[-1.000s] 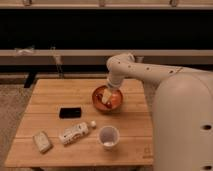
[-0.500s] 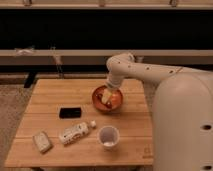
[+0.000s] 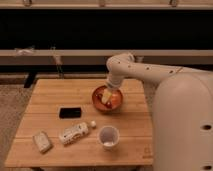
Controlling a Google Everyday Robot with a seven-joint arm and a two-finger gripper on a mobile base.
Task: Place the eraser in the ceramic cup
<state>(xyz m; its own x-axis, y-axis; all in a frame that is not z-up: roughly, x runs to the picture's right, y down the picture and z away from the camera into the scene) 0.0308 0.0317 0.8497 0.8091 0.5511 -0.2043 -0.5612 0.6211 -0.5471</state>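
The eraser (image 3: 70, 112) is a flat black block lying on the wooden table (image 3: 45, 95), left of centre. The ceramic cup (image 3: 108, 137) is a small white cup standing upright near the table's front edge, right of the eraser. My gripper (image 3: 107, 96) hangs at the end of the white arm, down over the orange-brown bowl (image 3: 118, 102) at the table's back right. It is well away from both the eraser and the cup.
A white bottle (image 3: 74, 133) lies on its side between eraser and cup. A pale beige packet (image 3: 42, 141) lies at the front left. The bowl holds some pale and red items. My white body (image 3: 182, 130) fills the right side.
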